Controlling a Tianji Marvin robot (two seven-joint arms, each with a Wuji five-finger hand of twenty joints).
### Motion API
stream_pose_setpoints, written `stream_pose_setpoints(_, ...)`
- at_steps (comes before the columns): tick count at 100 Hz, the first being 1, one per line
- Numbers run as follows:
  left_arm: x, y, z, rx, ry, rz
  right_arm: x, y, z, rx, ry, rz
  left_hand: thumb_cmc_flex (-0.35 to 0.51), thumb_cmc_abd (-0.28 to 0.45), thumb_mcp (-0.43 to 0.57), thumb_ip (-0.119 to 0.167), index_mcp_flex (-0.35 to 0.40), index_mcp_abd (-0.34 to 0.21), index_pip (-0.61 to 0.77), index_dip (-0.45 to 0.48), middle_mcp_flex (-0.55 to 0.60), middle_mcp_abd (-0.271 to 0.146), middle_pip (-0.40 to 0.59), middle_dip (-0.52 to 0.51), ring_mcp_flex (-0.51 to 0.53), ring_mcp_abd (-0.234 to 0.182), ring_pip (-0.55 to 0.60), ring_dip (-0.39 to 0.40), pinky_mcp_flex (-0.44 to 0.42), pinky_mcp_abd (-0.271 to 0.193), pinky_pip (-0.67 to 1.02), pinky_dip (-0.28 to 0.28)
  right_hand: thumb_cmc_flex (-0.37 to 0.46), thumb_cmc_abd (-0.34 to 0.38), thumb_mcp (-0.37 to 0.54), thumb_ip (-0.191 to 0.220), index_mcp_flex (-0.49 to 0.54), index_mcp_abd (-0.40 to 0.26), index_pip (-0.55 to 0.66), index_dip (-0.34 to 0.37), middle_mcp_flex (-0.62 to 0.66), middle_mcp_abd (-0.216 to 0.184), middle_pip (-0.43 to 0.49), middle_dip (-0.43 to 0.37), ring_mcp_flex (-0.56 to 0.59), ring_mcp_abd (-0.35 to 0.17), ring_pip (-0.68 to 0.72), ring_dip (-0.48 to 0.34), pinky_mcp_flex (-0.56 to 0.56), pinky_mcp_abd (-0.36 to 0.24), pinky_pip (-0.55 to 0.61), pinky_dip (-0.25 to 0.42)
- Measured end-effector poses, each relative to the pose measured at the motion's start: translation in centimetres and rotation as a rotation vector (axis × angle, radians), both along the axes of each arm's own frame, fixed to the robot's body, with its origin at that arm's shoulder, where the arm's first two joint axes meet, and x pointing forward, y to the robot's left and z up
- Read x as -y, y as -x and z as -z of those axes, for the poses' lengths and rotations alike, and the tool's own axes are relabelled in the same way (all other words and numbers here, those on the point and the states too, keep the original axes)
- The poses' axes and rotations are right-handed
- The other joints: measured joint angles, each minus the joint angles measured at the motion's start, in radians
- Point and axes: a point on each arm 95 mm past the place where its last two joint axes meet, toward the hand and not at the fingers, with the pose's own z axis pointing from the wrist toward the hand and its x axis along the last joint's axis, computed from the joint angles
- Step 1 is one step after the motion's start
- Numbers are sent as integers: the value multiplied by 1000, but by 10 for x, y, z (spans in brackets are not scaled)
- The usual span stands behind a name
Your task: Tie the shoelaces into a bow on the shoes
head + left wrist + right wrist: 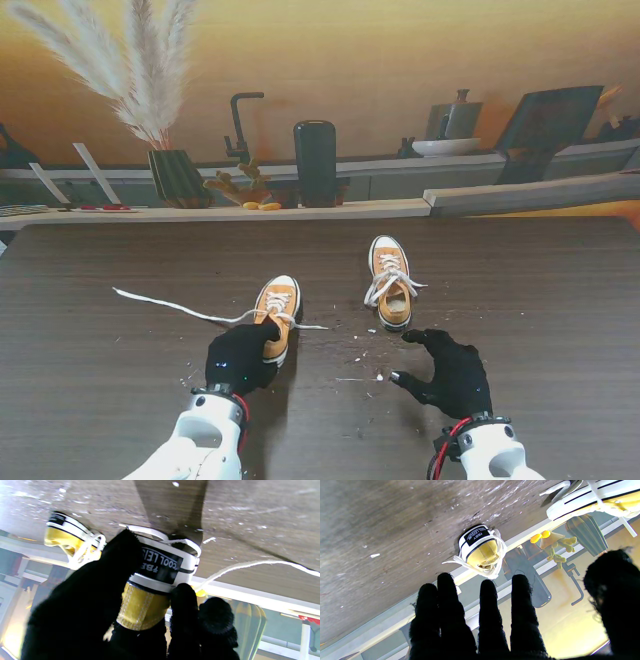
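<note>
Two yellow sneakers with white soles: the right one stands on the dark wood table, the left one is held just off it. The left shoe is untied; one white lace trails far out to the left, a shorter end lies to its right. My left hand, in a black glove, is shut on this shoe's heel, thumb on one side and fingers on the other. The right shoe has its laces looped loosely over the tongue. My right hand hovers open just nearer to me than that shoe, fingers spread, holding nothing.
Small white crumbs are scattered between the shoes and my hands. A low shelf runs along the table's far edge with a pampas-grass vase, a black cylinder and a small toy figure.
</note>
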Motion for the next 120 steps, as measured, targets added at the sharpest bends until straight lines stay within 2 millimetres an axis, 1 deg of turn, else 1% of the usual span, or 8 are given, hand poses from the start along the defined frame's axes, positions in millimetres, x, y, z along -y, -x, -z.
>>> stream_pose_setpoints(24,25,24,1,29,63,46,0,0,0,2,-1,1,1,0,0,0,0,1,-12,0,0,0,-2,0,0,0,6,9,-1,0,0,3,0,0,0,0,0,0,0,0,0,0,0,0,0,1,0,0,0,0,1,0)
stream_pose_setpoints(31,32,30,0,36,90,65,0,1,-1,2,-1,0,1,0,0,0,0,2,-16,0,0,0,-2,1,0,0,11,9,-2,0,0,6,0,0,0,0,0,10,0,0,0,0,0,0,0,2,0,0,0,0,1,0)
stream_pose_setpoints(49,50,44,-3,53,141,108,1,1,-1,3,-2,0,1,0,0,0,0,2,-17,0,0,0,-5,2,0,0,12,9,-2,0,0,9,0,0,0,0,0,10,0,0,0,0,0,0,0,2,0,0,0,0,1,-6)
stream_pose_setpoints(69,63,58,0,75,148,120,1,1,-1,1,-2,1,10,0,-6,-5,0,12,-18,0,0,6,-8,3,0,0,12,9,-4,0,0,10,0,0,0,0,0,11,0,0,0,1,0,0,0,3,0,0,0,0,1,-6)
stream_pose_setpoints(92,62,72,6,96,136,97,1,1,-1,1,-3,0,10,0,-6,-9,0,12,-23,-1,0,6,-13,11,0,0,13,10,-4,0,1,11,0,0,0,0,0,11,0,0,0,1,0,0,0,3,0,0,0,0,1,-6)
stream_pose_setpoints(120,43,68,23,104,84,6,-2,2,0,-13,-1,-11,10,0,-6,-9,0,13,-26,-2,0,6,-14,12,0,0,16,10,-14,0,1,14,0,0,0,0,0,11,0,0,0,1,0,0,0,3,0,0,0,0,1,-6)
